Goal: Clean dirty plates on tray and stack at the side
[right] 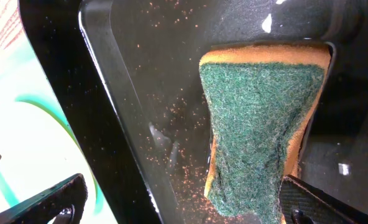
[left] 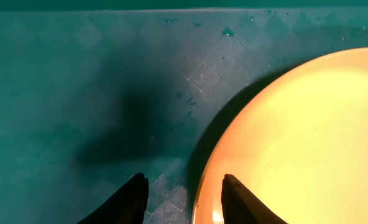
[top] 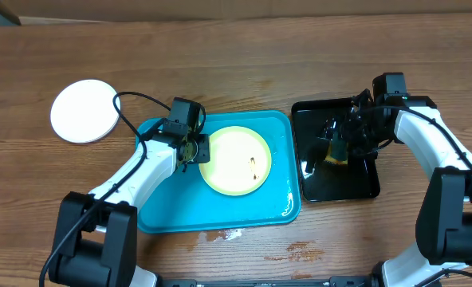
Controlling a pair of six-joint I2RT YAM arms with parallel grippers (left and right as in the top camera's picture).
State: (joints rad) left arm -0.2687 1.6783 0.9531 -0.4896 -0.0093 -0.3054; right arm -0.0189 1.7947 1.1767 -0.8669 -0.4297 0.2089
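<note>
The worktop [top: 300,56] is reddish-brown wood, its grain running side to side; pale scuffed patches [top: 304,251] mark its near edge; beyond its far edge runs a paler tan strip [top: 260,6]; a dark shape [top: 1,9] sits at its far left corner; light falls evenly, with soft shadows.

**Setting:** robotics test bench, laid out as a dish-cleaning station.

**Evidence:**
- wood-grain table [top: 300,64]
- two white-and-black robot arms at its near edge, left arm [top: 132,171] and right arm [top: 431,139]
- black cable [top: 128,108] looping loose above the left arm
- turquoise tray [top: 172,211] holding a pale yellow plate [top: 234,159]
- white plate [top: 83,111] lying apart on the bare wood
- glossy black tray [top: 355,187], flecked with small specks, holding a green-and-yellow scouring sponge [right: 258,130]
</note>
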